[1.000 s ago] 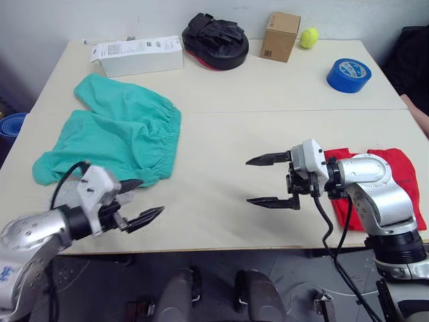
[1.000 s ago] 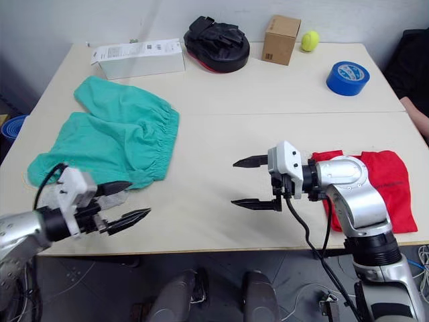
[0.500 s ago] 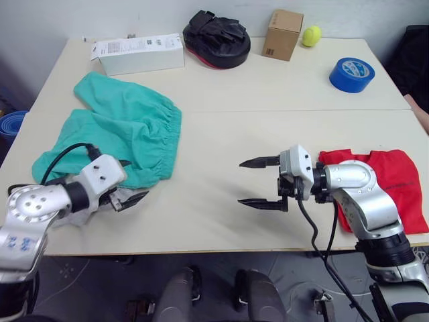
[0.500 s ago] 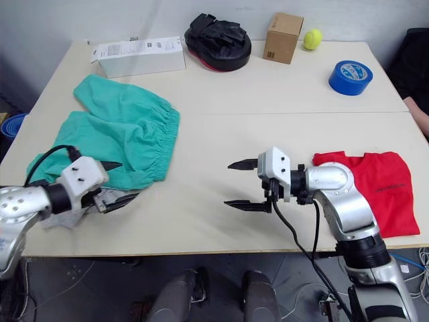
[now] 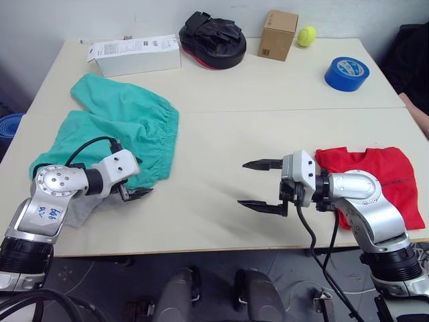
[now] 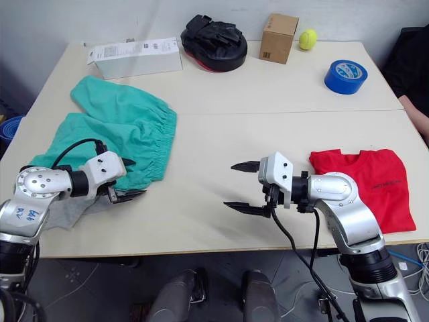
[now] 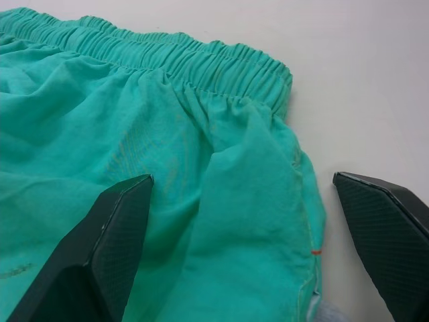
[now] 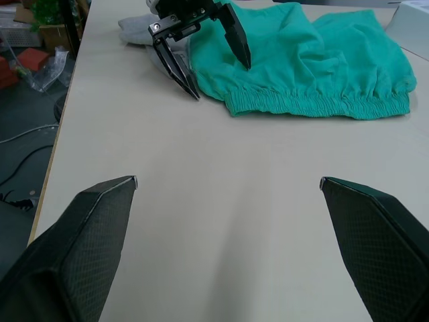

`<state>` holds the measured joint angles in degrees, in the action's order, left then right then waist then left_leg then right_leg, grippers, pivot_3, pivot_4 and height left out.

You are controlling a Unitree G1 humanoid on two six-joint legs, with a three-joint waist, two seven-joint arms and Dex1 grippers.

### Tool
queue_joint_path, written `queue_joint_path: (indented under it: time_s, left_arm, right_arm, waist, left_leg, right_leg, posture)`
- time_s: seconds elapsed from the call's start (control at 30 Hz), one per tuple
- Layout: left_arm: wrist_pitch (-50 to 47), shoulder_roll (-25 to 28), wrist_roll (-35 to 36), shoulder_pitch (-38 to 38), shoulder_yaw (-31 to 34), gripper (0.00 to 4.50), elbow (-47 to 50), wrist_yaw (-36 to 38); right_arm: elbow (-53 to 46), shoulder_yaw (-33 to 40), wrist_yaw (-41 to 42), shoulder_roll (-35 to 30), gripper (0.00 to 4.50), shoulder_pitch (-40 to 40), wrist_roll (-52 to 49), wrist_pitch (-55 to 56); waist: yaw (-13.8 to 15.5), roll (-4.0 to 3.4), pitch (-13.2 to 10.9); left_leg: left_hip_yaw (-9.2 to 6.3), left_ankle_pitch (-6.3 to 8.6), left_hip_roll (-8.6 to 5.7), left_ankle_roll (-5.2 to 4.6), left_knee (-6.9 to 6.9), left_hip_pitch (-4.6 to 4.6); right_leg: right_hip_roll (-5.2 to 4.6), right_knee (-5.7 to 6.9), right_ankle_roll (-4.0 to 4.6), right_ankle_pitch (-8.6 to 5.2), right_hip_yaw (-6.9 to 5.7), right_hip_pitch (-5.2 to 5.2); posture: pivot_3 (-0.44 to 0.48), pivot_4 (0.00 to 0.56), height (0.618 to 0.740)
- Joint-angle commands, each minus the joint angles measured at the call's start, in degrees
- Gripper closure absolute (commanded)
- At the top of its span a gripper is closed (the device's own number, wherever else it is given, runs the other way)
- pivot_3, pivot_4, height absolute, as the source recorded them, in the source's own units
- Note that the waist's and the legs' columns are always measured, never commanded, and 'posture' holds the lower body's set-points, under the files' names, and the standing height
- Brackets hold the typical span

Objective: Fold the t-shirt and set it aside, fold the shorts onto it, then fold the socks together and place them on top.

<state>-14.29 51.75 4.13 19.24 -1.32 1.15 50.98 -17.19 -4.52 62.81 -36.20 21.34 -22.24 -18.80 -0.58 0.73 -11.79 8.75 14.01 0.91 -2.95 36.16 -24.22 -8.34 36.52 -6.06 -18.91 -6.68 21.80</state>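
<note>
Both grippers agape, apart

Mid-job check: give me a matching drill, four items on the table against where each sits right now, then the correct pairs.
Items:
1. t-shirt
2. shorts
3. left gripper
4. blue tape roll

Places:
A. far right part of the table, near the tennis ball
B. open over the near corner of the shorts' waistband
C. folded at the near right edge
D. spread out on the left half

Pairs: 1-C, 2-D, 3-B, 4-A
</note>
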Motion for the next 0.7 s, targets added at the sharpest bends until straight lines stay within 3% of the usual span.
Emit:
queue_joint_path:
  time_s: [0.03,0.13,0.5,0.53,0.7]
  left_arm:
    - [0.43,-0.29,-0.66,0.27,0.27,0.00,-0.22,-0.13]
    - [0.78,-0.57,-1.24,-0.17,0.43,0.58,-0.60,-0.83]
    - [-0.33,-2.82,0.88,1.43,0.06,4.25,0.81,1.53]
    - [-0.72,-3.26,1.07,2.21,-0.20,4.47,0.95,1.76]
    - [-1.81,-6.56,1.05,9.92,-3.62,4.47,0.42,4.39]
  right_arm:
    - [-0.44,-0.07,0.20,-0.21,0.04,1.80,-0.21,1.21]
    - [1.09,-1.50,1.01,-0.06,0.00,3.14,1.20,2.65]
    - [-0.78,0.54,1.29,-1.44,0.00,2.13,-1.69,0.87]
    - [-1.12,0.70,1.09,-1.57,0.00,1.91,-1.93,0.61]
    - [-3.13,2.00,0.27,-3.03,0.00,-0.57,-2.77,-0.24]
  waist:
    - [0.01,0.00,0.00]
    - [-0.02,0.00,0.00]
    - [0.08,0.01,0.01]
    - [0.35,0.01,0.01]
    - [0.82,0.04,0.01]
  left_leg:
    - [0.00,-0.02,0.00,-0.03,0.00,0.00]
    - [0.00,-0.11,0.00,-0.20,-0.01,0.00]
    - [0.00,-0.14,-0.01,-0.26,0.01,-0.01]
    - [0.00,-0.14,-0.01,-0.26,0.02,-0.01]
    - [-0.08,-0.15,-0.05,-0.28,0.10,-0.03]
  right_leg:
    - [0.00,0.00,0.00,0.00,0.00,0.00]
    - [0.01,0.00,0.00,0.00,-0.02,0.00]
    - [0.00,0.03,0.00,0.00,-0.02,0.01]
    - [0.00,0.03,0.00,0.00,-0.02,0.01]
    - [-0.02,0.03,-0.01,0.00,-0.09,-0.08]
  posture:
    - [0.000,0.150,0.740]
    - [0.000,0.150,0.740]
    - [0.000,0.150,0.740]
    - [0.000,0.150,0.740]
    - [0.000,0.150,0.740]
